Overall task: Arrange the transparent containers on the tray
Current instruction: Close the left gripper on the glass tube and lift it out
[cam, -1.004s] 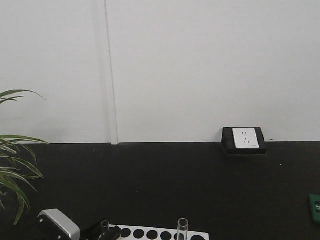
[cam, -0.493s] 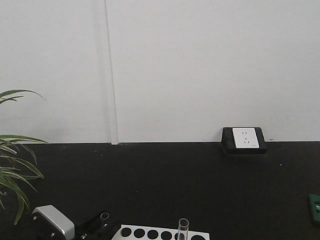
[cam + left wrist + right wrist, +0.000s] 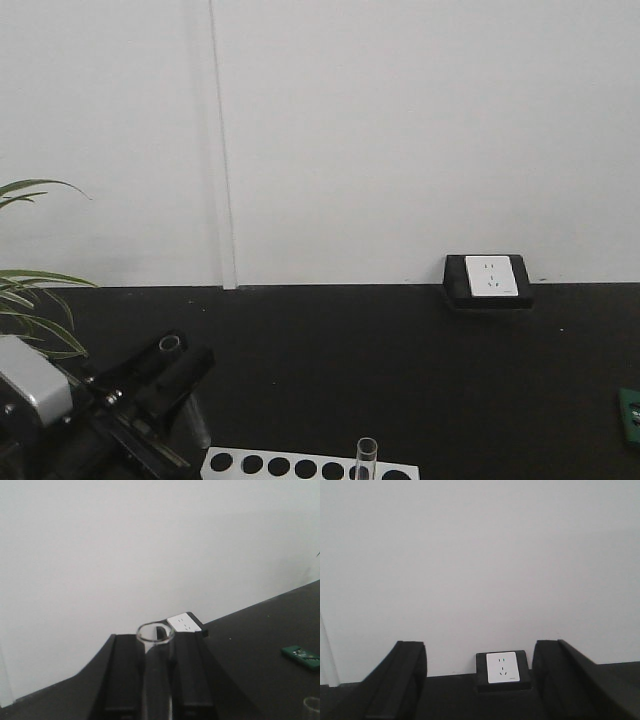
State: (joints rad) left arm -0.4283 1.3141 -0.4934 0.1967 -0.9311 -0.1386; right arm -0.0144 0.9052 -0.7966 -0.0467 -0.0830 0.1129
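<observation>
My left gripper [image 3: 182, 362] hangs low at the left of the front view, shut on a clear glass test tube [image 3: 190, 400] that it holds tilted above the table. In the left wrist view the tube [image 3: 156, 645] is pinched between the two black fingers [image 3: 122, 675], with its open rim just past their tips. A second test tube [image 3: 366, 456] stands upright in the white rack [image 3: 300, 466], and its rim [image 3: 312, 705] also shows at the lower right of the left wrist view. My right gripper [image 3: 479, 652] is open and holds nothing. The tray is out of view.
A white wall socket on a black block [image 3: 488, 278] sits at the back of the black table, against the white wall. Plant leaves [image 3: 30, 300] reach in from the left. A small green object [image 3: 630, 415] lies at the right edge.
My left gripper has risen and moved left with the test tube, lifting it out of the rack's left end. The other tube has not moved.
</observation>
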